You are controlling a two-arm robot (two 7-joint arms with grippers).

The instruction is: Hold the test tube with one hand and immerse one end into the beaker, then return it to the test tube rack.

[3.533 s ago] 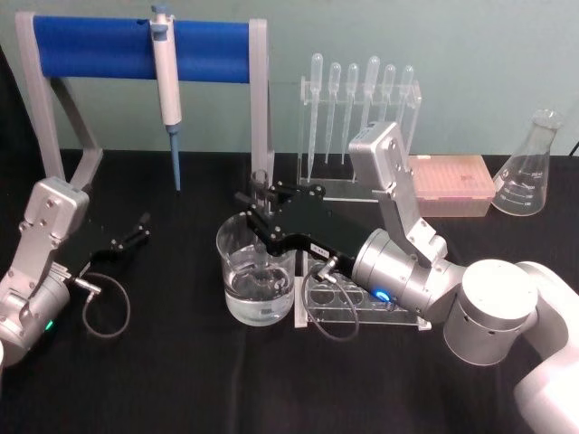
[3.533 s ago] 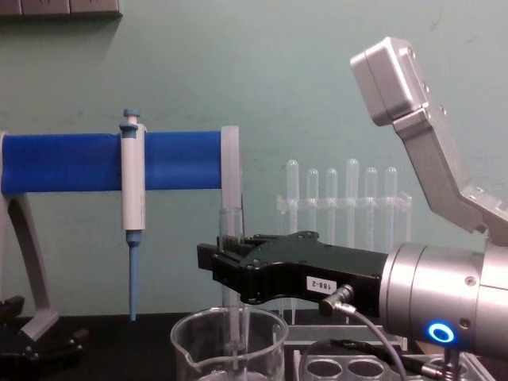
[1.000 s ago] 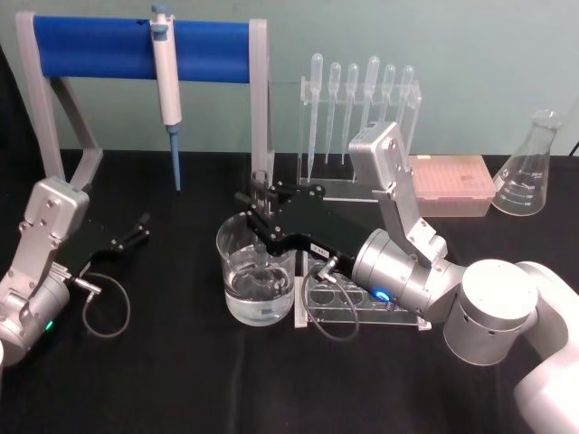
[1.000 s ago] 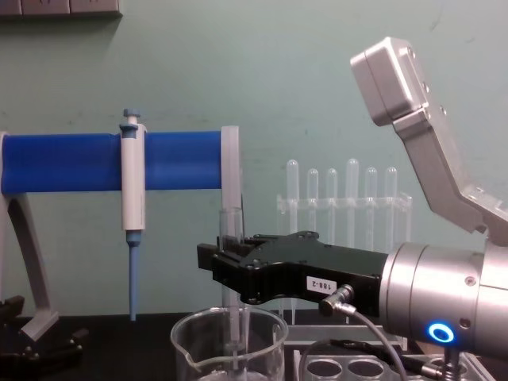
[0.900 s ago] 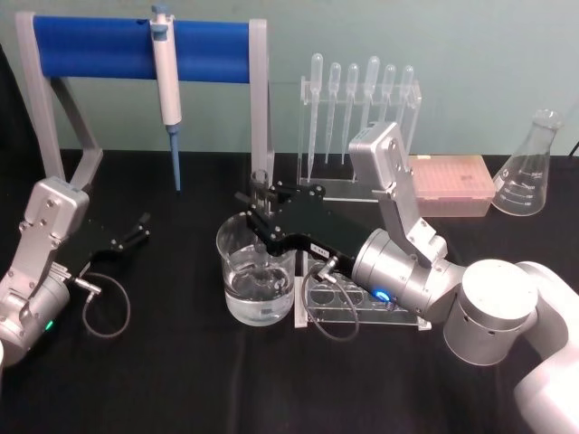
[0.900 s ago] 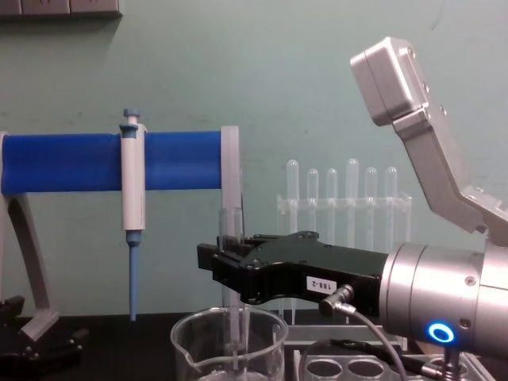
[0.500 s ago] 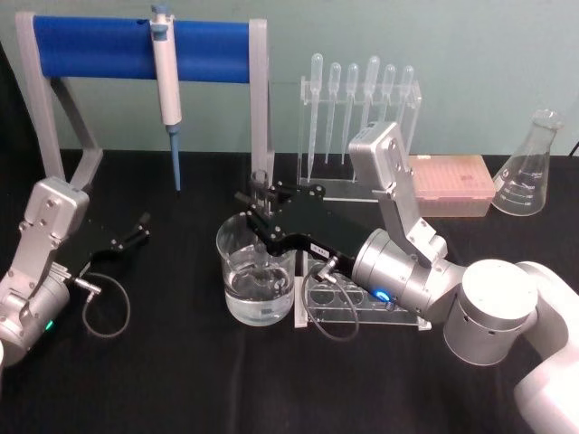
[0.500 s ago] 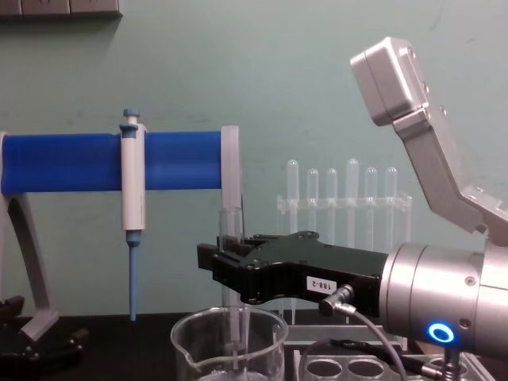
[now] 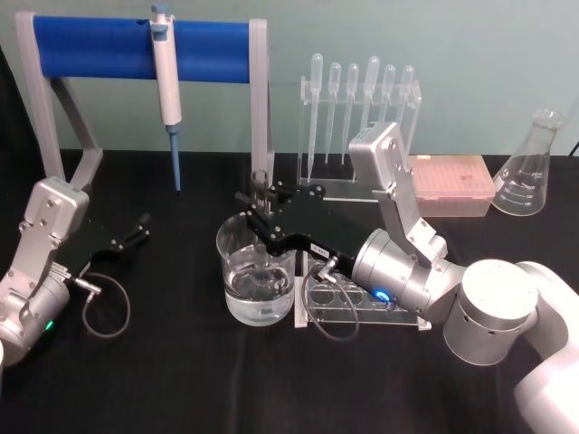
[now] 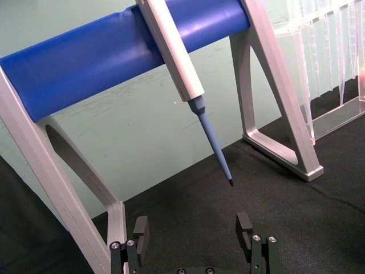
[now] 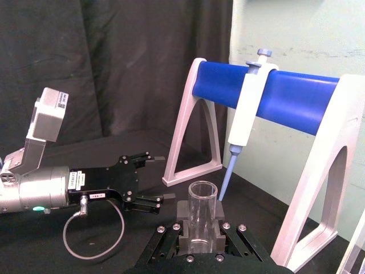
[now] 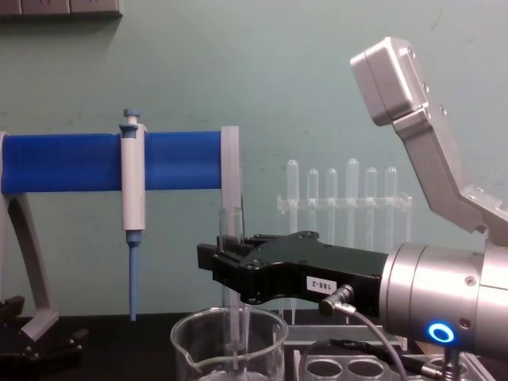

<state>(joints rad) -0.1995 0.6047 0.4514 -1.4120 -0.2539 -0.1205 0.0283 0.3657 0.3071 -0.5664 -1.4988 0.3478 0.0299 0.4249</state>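
**Test tube held upright in the beaker**

The right gripper, labelled "188-2", clamps the clear test tube upright; its open rim rises above the jaws and its lower end dips into the wide glass beaker directly beneath. The left gripper rests open on the table, well apart.

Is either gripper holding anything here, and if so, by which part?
The right gripper holds the test tube upright just below its open rim, lower end down in the beaker. The left gripper is open and holds nothing.
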